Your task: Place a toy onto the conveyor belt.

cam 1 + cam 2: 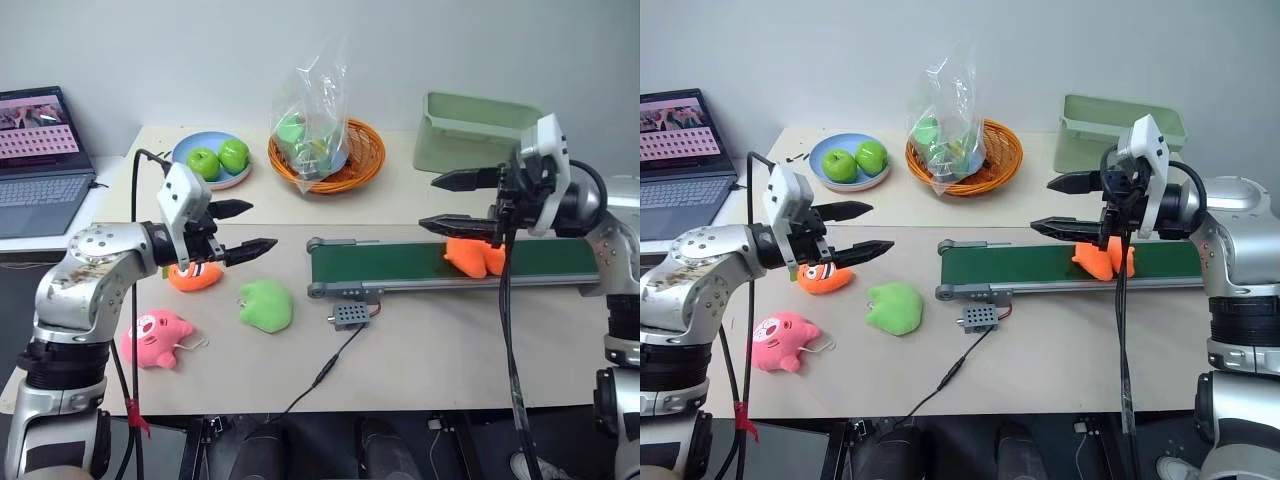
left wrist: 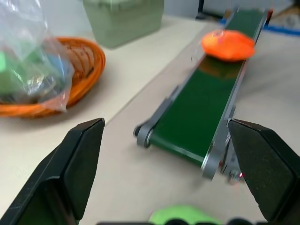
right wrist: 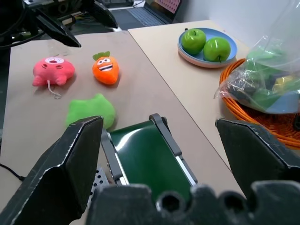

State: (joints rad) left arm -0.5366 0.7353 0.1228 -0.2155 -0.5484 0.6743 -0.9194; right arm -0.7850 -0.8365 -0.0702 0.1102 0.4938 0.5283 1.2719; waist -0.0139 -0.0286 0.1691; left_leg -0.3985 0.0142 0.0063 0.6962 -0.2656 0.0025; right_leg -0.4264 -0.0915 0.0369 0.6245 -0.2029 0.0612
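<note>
The toy (image 1: 477, 260), a plain bright-orange fuzzy blob, lies on the dark-green conveyor belt (image 1: 400, 264) toward its right part. My right gripper (image 1: 427, 202) hovers over the belt, open and empty, its fingertips pointing left past the toy. At the table's left my left gripper (image 1: 262, 225) is held level above the table, open with nothing between its fingers, pointing right toward the belt's near end. The left wrist view looks along the belt (image 2: 197, 112) to the toy (image 2: 228, 44).
An orange carrot plush (image 1: 195, 276), a pink plush animal (image 1: 155, 338) and a green plush (image 1: 266, 305) lie at the front left. A small grey box (image 1: 350, 316) with a cable sits before the belt. Behind are a plate of apples (image 1: 193, 147), a basket (image 1: 368, 150), a green bin (image 1: 475, 130) and a laptop (image 1: 40, 160).
</note>
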